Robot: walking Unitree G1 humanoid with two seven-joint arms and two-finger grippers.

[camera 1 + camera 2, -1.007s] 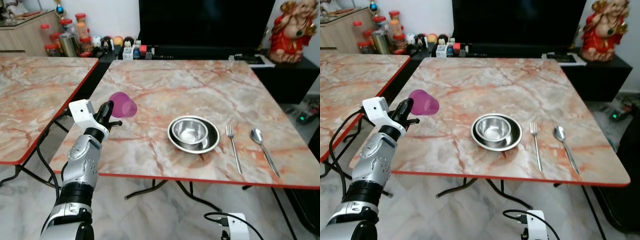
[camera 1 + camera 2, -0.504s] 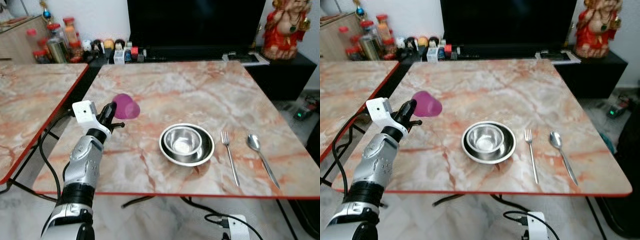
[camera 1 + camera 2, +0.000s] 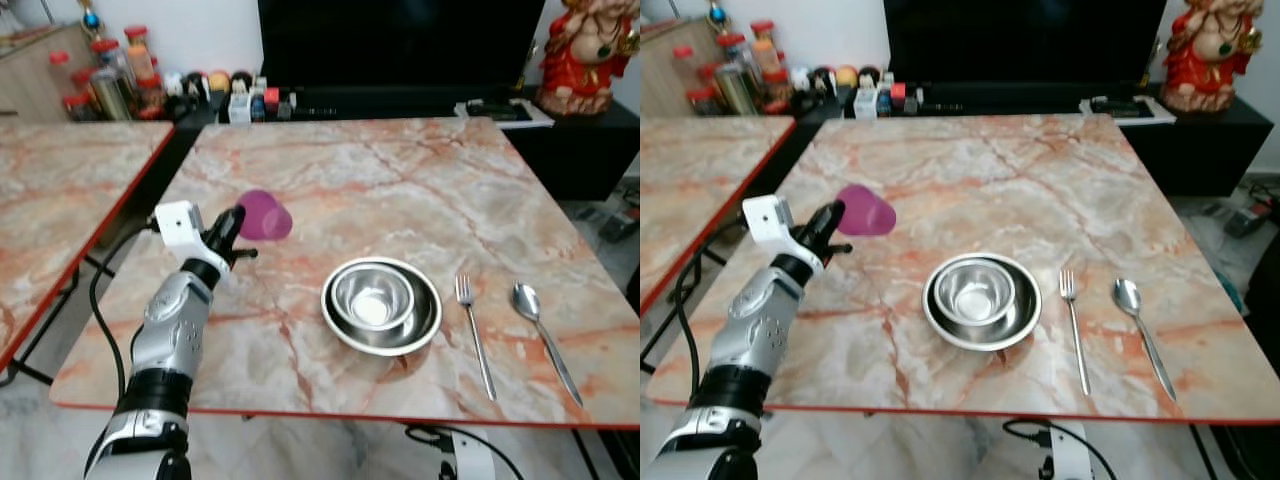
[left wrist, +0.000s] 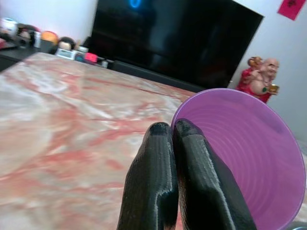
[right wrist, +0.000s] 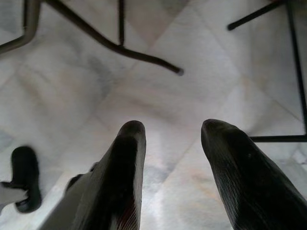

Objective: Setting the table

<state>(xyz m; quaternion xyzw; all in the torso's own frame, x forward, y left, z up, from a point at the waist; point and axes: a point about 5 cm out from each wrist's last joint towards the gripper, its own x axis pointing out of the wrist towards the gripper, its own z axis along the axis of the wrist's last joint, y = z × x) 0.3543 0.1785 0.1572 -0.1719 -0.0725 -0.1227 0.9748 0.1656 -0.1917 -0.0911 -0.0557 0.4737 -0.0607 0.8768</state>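
My left gripper (image 3: 236, 222) is shut on the rim of a purple plastic cup (image 3: 265, 215), holding it tilted on its side above the left part of the marble table (image 3: 400, 170). In the left wrist view the two black fingers (image 4: 165, 167) pinch the cup's rim (image 4: 240, 153). A steel bowl set in a steel plate (image 3: 381, 303) stands right of the cup. A fork (image 3: 473, 331) and a spoon (image 3: 543, 331) lie to the plate's right. My right gripper (image 5: 172, 139) hangs open over the floor below the table.
A second marble table (image 3: 60, 190) stands to the left across a narrow gap. Behind the table a dark TV unit holds jars (image 3: 110, 80), small items and a red figurine (image 3: 590, 50). Table legs (image 5: 120, 45) cross the tiled floor.
The camera has moved closer and looks more steeply down at the table. My left gripper has carried the cup a little further in over the table top.
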